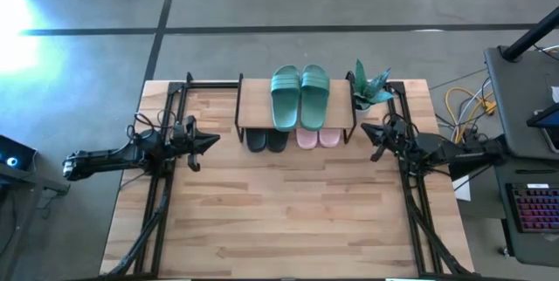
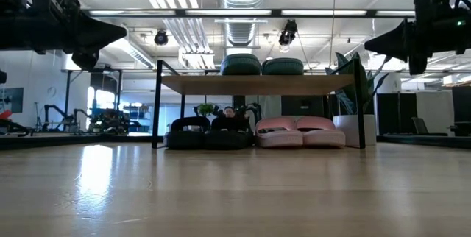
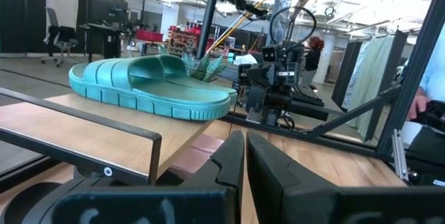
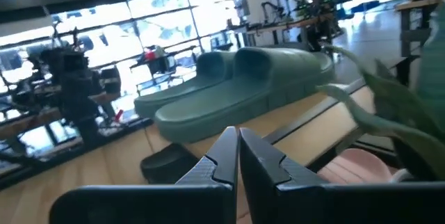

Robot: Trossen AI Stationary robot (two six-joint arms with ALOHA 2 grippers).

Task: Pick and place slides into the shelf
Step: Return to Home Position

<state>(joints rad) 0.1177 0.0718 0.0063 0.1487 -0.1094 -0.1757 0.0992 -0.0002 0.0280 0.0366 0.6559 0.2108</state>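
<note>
From above: the shelf (image 1: pixel 253 102) sits at the far middle of the table (image 1: pixel 288 220). The teal-green slides (image 1: pixel 300 96) are side by side on its board, and the black slides (image 1: pixel 265 140) and pink slides (image 1: pixel 317 137) are tucked underneath with just their ends poking out, black on the left and pink on the right. There's a potted plant (image 1: pixel 370 85) just beside the shelf's right end. The left gripper (image 1: pixel 210 140) is off to the shelf's left and the right gripper (image 1: pixel 367 129) is off to its right, neither touching anything.

Low cam: teal pair on top, black and pink pairs on the tabletop under the board, and both arms hang up high on either side of the shelf.

Left wrist: the claw (image 3: pixel 245 144) is pressed together with nothing in it, looking across at a teal slide on the board.

Right wrist: same deal, the fingers (image 4: pixel 215 161) are squeezed together and empty, with the teal pair ahead and a black slide and a pink one showing lower down.
</note>
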